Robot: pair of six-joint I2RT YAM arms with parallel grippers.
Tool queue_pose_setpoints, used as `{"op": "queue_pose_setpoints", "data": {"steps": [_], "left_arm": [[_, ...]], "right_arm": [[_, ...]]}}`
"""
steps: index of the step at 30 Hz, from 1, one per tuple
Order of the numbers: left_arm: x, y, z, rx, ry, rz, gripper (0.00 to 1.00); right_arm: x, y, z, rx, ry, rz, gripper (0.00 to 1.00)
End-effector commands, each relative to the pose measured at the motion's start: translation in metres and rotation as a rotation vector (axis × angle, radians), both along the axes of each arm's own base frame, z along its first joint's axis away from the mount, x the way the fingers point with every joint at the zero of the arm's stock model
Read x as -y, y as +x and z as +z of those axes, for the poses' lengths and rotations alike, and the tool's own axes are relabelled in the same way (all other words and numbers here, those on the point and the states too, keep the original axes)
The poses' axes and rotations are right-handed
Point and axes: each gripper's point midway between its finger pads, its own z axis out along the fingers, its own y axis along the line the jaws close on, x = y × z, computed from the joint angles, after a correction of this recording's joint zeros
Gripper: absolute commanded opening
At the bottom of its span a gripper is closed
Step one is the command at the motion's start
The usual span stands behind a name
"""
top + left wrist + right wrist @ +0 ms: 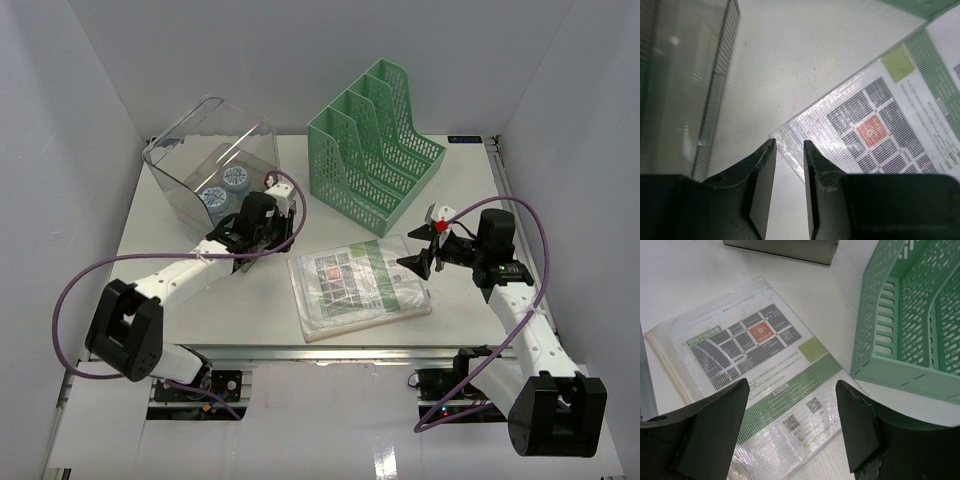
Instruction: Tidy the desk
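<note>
Well, clear bin stocked (two round tubs); paper pouch unfiled on the counter beside green rack; left pincer barely parted, right pincer wide, both empty.

The top camera looks steeply down from behind the arms over the whole bench. The wrist cameras sit low, looking past the left end effector and right end effector; all three share the sleeved document.

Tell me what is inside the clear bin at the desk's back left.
Two round blue-and-white tubs show through the wall of the clear bin. The left arm covers its near corner; anything there is hidden.
</note>
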Motion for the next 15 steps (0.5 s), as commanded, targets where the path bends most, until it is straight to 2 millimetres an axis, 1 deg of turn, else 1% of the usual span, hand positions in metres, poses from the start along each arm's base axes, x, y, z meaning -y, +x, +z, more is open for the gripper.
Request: {"op": "queue_pose_setpoints", "data": {"steps": [1, 3, 4, 7, 10, 13, 14, 15], "left_arm": [[0.011, -0.001, -0.033, -0.108, -0.04, 0.028, 0.36], [0.001, 0.008, -0.05, -0.111, 0.031, 0.076, 0.35], [-0.001, 0.014, -0.052, -0.104, 0.053, 0.09, 0.35], [-0.015, 0.027, -0.062, -0.083, 0.151, 0.141, 0.35], [-0.035, 0.041, -0.073, -0.053, 0.281, 0.203, 0.37], [-0.05, 0.052, -0.075, -0.021, 0.367, 0.259, 0.44], [-0.056, 0.055, -0.076, -0.01, 0.404, 0.28, 0.48], [-0.061, 0.056, -0.079, -0.006, 0.435, 0.287, 0.56]], "right_arm": [[-0.005, -0.013, 0.0, 0.058, -0.008, 0.1, 0.71], [-0.006, -0.015, -0.001, 0.052, -0.009, 0.111, 0.68], [-0.006, -0.015, -0.001, 0.052, -0.009, 0.114, 0.67], [-0.006, -0.015, -0.001, 0.055, -0.01, 0.115, 0.67], [-0.006, -0.015, -0.002, 0.053, -0.009, 0.115, 0.67], [-0.006, -0.015, -0.002, 0.049, -0.01, 0.112, 0.67], [-0.006, -0.014, -0.002, 0.049, -0.01, 0.112, 0.66], [-0.006, -0.014, -0.003, 0.047, -0.01, 0.111, 0.66]]}}
